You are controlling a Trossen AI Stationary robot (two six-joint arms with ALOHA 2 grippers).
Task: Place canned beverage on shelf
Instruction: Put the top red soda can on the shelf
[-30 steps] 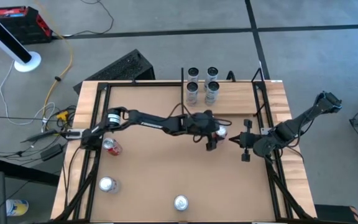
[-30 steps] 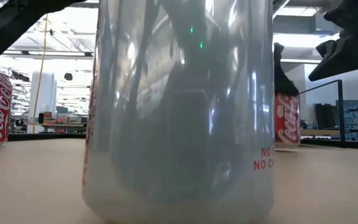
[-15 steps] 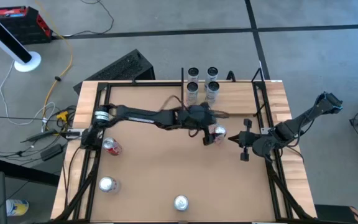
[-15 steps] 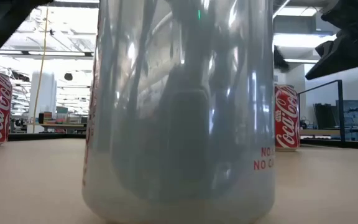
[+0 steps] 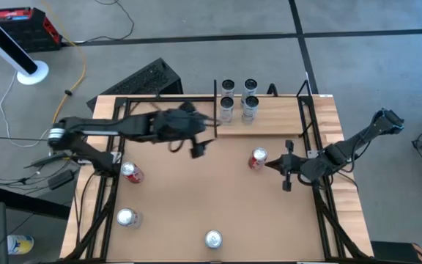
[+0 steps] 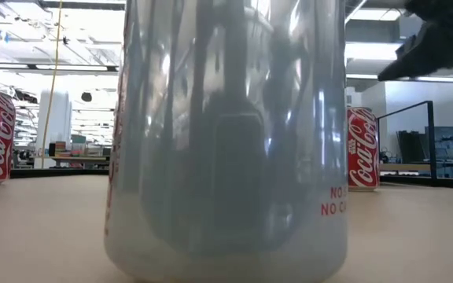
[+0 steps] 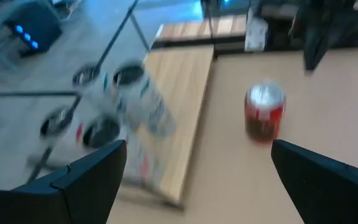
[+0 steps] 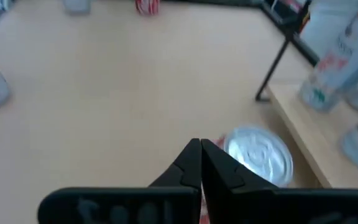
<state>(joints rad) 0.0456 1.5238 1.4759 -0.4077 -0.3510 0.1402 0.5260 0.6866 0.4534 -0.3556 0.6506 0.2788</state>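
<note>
A red can (image 5: 257,159) stands upright on its base on the brown tabletop, a little short of the pale shelf (image 5: 280,117). It also shows in the left wrist view (image 7: 264,112) and the low view (image 6: 362,149). Several silver cans (image 5: 239,97) stand on the shelf by its black rail (image 5: 215,103). My left gripper (image 5: 196,143) hangs open above the table's middle left, well away from the red can, its fingers wide apart (image 7: 199,146). My right gripper (image 5: 272,164) is shut (image 8: 201,152) and hovers just right of the red can, above its top (image 6: 384,75).
A silver can (image 6: 226,141) at the near edge (image 5: 212,238) fills the low view. Another silver can (image 5: 127,217) and a second red can (image 5: 130,172) stand at the near left. Black frame rails (image 5: 116,183) run along both sides of the table.
My left gripper has let go of the red can, opened wide, risen and drawn back toward the table's left edge. The red can stays upright where it was set, on the tabletop in front of the shelf.
</note>
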